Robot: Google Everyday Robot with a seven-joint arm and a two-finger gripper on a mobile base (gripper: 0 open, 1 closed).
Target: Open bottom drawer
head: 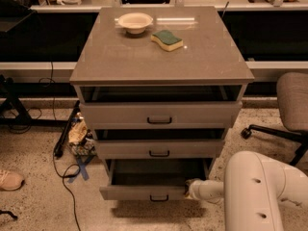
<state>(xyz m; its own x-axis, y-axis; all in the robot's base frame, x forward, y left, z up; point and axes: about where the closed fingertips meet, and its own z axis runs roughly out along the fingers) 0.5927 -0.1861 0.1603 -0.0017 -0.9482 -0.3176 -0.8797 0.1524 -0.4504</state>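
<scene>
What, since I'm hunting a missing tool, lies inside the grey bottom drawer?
The grey flat-fronted bottom drawer shows only a dark interior with nothing visible; its rear is hidden under the mid-sized grey drawer. The white gripper sits at its front right corner.

Bowl (135,21) left of sponge (167,40) on cabinet top (144,59); hand (188,188) at right front corner of bottom drawer (132,192)
</scene>
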